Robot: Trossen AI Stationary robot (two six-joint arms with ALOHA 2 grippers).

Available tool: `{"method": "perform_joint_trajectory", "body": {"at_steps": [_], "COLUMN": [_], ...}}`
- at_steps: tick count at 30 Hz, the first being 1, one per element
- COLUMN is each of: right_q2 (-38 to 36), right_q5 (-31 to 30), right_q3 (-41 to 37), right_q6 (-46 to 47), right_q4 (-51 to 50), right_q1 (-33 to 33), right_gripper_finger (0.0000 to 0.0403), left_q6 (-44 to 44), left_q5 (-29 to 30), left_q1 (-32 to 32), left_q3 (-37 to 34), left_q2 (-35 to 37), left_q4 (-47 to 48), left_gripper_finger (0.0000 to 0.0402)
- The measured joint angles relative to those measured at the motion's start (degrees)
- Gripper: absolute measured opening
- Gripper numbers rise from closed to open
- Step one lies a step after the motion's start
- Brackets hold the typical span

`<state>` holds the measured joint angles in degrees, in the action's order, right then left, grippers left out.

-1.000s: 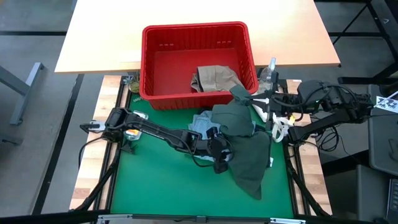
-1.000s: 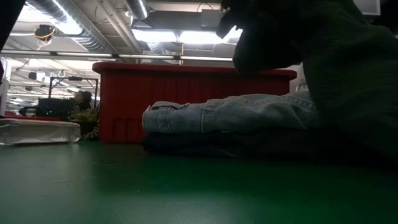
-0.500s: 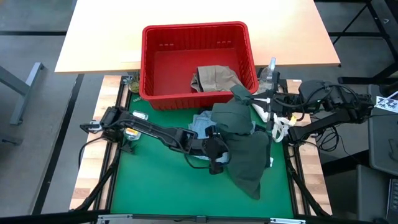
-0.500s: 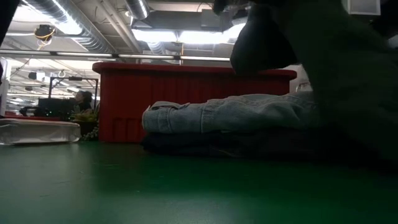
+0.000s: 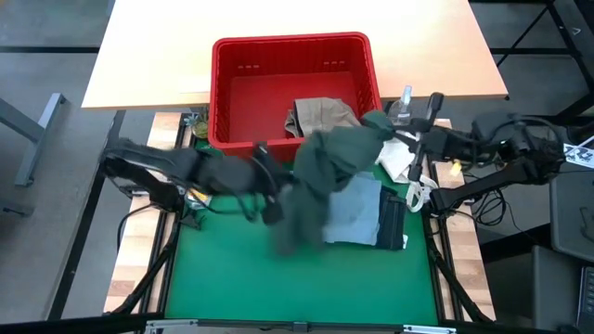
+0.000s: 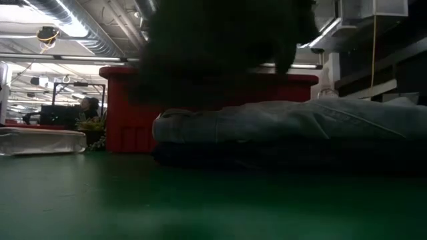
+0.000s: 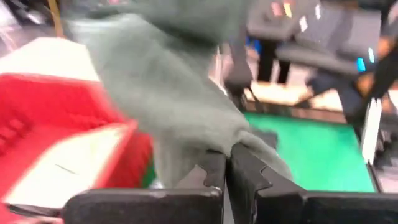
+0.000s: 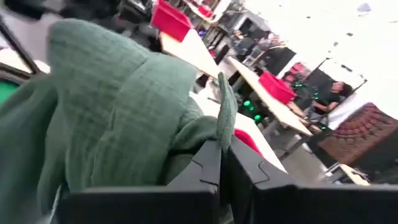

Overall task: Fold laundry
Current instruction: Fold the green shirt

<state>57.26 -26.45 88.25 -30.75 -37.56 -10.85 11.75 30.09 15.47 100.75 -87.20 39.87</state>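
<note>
A dark olive green garment (image 5: 320,162) hangs in the air between my two grippers, over the green mat's far half. My left gripper (image 5: 276,206) is shut on its lower left part, blurred in the high view. My right gripper (image 5: 394,133) is shut on its far right end, beside the red basket (image 5: 227,93). Under it, folded light blue denim (image 5: 357,209) lies on top of folded dark navy jeans (image 5: 393,218). A beige khaki piece (image 5: 320,116) lies inside the basket. My left gripper pinches a bunched fold of the olive garment (image 7: 214,140) between its two shut fingers. The cloth rises away from the fingers, clear of the table. My right gripper pinches a gathered end of the olive garment (image 8: 227,121) between its shut fingers, coming about level from the table's right. The cloth bulges out in front of them, lifted clear.
A white cloth (image 5: 397,162) lies at the mat's right edge near the right arm. The wooden table (image 5: 148,56) stands behind the basket. The green mat (image 5: 232,278) lies bare at the near and left side.
My left gripper has gone up and toward the table's left and far edge, drawing the olive garment's lower part with it. That part, which lay draped over the folded stack, now hangs lifted clear, and the light blue denim is uncovered. My right gripper has also gone up and a little toward the far side.
</note>
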Motion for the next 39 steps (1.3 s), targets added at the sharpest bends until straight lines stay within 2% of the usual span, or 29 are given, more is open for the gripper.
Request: {"method": "perform_joint_trajectory", "body": {"at_steps": [5, 8, 10, 13, 17, 21, 28, 32, 39], "right_q2": [-0.7, -1.0, -1.1, -1.2, -1.0, 0.7, 4.6, 6.4, 7.2], "right_q5": [-0.3, 0.4, 2.4, 5.2, 8.2, 10.6, 13.6, 13.1, 12.3], "right_q3": [0.1, 0.0, 0.0, 0.0, 0.0, 0.0, 0.0, 0.0, 0.0], "right_q6": [-4.8, -5.5, -5.6, -4.1, 1.6, 8.0, 12.7, 12.5, 12.3], "right_q4": [3.8, 1.9, -1.8, -8.7, -19.4, -28.7, -34.7, -34.0, -34.4], "right_q1": [0.0, 0.0, 0.0, 0.0, 0.0, -0.1, -0.1, 0.0, 0.0], "right_gripper_finger": [0.0010, 0.0010, 0.0010, 0.0010, 0.0010, 0.0010, 0.0010, 0.0010, 0.0010], "left_q6": [-3.2, -2.9, -2.2, 2.4, 6.7, 10.5, 16.5, 15.0, 14.7], "left_q5": [2.1, -2.0, -5.6, -7.5, -7.7, -9.8, -11.2, -10.8, -9.7], "left_q1": [-3.4, -4.6, -4.5, -2.7, -0.2, 1.6, 2.4, 2.1, 0.4], "left_q3": [0.0, 0.1, 0.1, -0.9, -5.5, -12.4, -23.1, -26.7, -28.6], "left_q2": [9.0, 11.9, 12.3, 11.6, 10.1, 9.2, 9.1, 9.1, 9.2], "left_q4": [0.2, 2.9, 7.5, 15.5, 20.7, 19.6, 14.3, 11.5, 10.6], "left_gripper_finger": [0.0000, 0.0000, 0.0000, 0.0000, 0.0000, 0.0000, 0.0001, 0.0028, 0.0118]}}
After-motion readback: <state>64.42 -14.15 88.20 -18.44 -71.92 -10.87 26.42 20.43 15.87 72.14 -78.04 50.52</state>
